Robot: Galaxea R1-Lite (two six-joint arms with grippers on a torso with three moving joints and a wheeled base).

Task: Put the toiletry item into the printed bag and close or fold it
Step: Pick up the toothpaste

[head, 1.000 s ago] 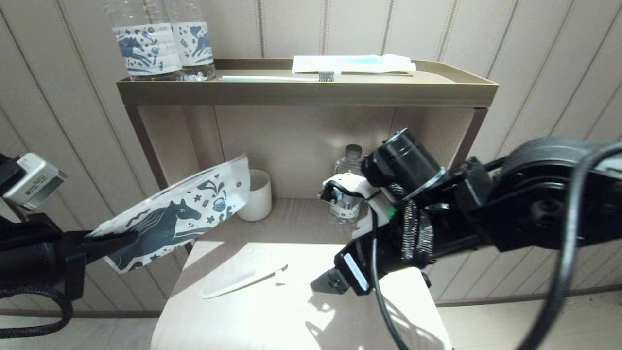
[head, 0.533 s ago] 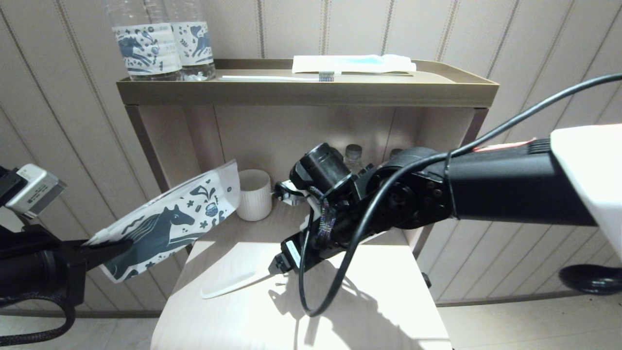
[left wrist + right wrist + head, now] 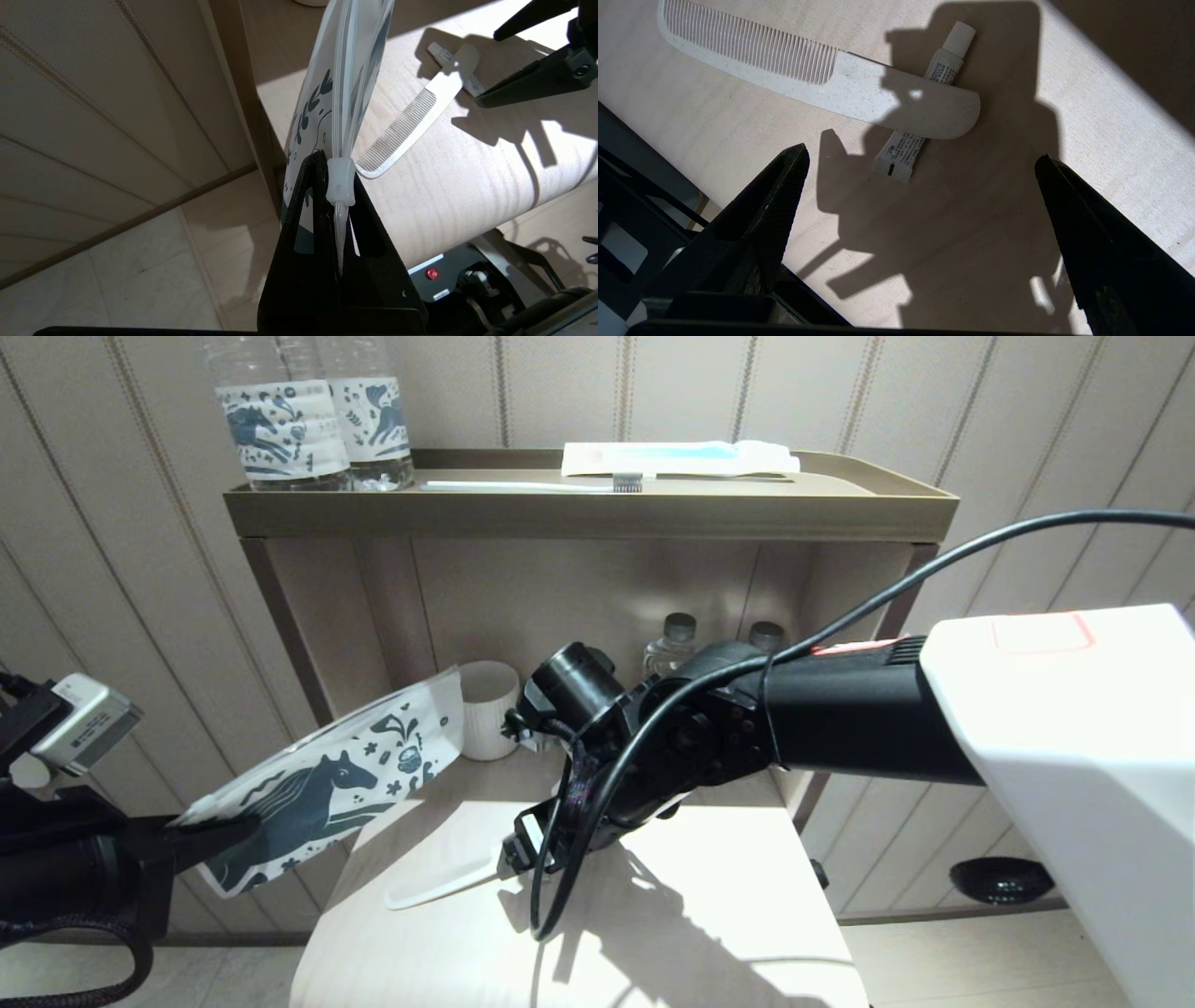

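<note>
Right gripper (image 3: 920, 186) wide above the comb (image 3: 822, 79) handle; straddle it squarely, avoiding the tube (image 3: 920, 121). Left gripper (image 3: 338, 196) clamps pouch (image 3: 327, 775).

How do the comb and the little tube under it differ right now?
The comb is long, flat and toothed; the tube is short, printed and capped. The comb's handle lies across the tube, which rests on the table beneath. Both are white and untouched between the open right gripper fingers.

pouch (image 3: 327, 775): white, dark blue horse and small motifs | comb (image 3: 822, 79): white, speckled | small tube (image 3: 920, 116): white, dark print | counter (image 3: 709, 933): pale wood grain | cup (image 3: 489, 709): white | bottle labels (image 3: 280, 425): blue horse print | claws: black
</note>
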